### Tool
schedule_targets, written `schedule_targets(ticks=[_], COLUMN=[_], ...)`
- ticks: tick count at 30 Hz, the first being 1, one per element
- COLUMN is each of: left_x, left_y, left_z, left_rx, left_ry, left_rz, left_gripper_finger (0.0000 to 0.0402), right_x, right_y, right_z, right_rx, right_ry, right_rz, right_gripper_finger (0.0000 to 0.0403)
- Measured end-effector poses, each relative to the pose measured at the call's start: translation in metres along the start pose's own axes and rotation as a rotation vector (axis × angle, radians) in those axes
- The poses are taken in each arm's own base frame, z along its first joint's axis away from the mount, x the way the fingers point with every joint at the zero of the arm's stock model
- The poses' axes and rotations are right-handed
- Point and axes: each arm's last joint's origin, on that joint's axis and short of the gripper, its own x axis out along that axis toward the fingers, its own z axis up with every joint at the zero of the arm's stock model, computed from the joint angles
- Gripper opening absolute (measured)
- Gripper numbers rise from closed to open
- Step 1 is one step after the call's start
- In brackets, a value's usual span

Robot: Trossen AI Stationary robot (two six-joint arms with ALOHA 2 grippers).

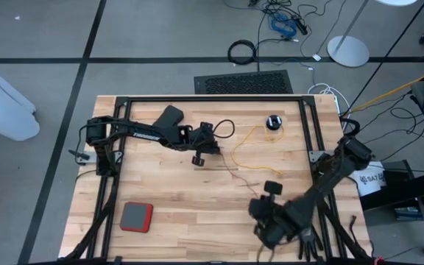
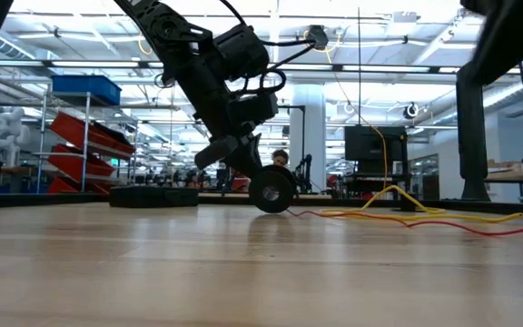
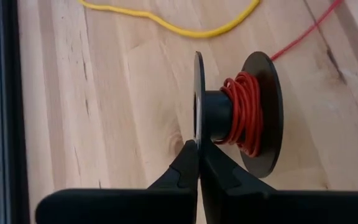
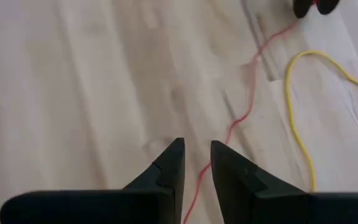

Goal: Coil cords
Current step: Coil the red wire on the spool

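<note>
Red-orange cord (image 4: pixel 241 115) is the one I'm working, and it's thin, wiry stuff that looks light and springy, so I expect it to kink and slide rather than lie where I put it. A few turns of it are on the small black reel (image 3: pixel 238 112), which my left gripper (image 3: pixel 197 152) holds near the middle of the tabletop (image 1: pixel 182 213), fingers pressed together on one flange so the reel stands on edge. From there the loose red line trails toward the near right part of the tabletop, where my right gripper (image 4: pixel 196 155) hovers right over it, fingers a little apart with the cord running between them and nothing pinched that I can see.

The yellow cord (image 1: pixel 250 147) lies in a slack loop right of the middle, running to its own reel (image 1: pixel 273 122) near the far edge.

I'd grab the red cord close to the reel: a firm pinch, light pull, since anything that skinny will slip through loose pads.
</note>
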Motion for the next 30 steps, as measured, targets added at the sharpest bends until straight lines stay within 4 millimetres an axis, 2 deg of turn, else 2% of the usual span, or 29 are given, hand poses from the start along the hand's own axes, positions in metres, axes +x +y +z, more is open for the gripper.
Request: schedule_targets(ticks=[6, 12, 19, 24, 30], left_x=[-0.026, -0.068, -0.129, -0.165, -0.188], left_y=[0.01, 0.018, 0.029, 0.035, 0.036], left_z=[0.011, 0.024, 0.034, 0.036, 0.035], left_rx=[0.021, 0.018, -0.009, -0.071, -0.142], left_ry=[-0.054, -0.158, -0.326, -0.448, -0.545], left_rz=[0.037, 0.1, 0.202, 0.245, 0.201], left_gripper_finger=[0.0001, 0.0001, 0.0001, 0.0001, 0.0001], right_x=[0.04, 0.065, 0.092, 0.109, 0.117], right_y=[-0.025, -0.042, -0.044, -0.05, -0.061], right_z=[0.006, 0.009, 0.018, 0.026, 0.044], right_rx=[0.054, 0.066, -0.006, -0.039, -0.068], right_ry=[-0.021, -0.179, -0.364, -0.448, -0.515], right_rz=[-0.145, -0.301, -0.337, -0.337, -0.385], right_gripper_finger=[0.0066, 0.0066, 0.0066, 0.0066, 0.0066])
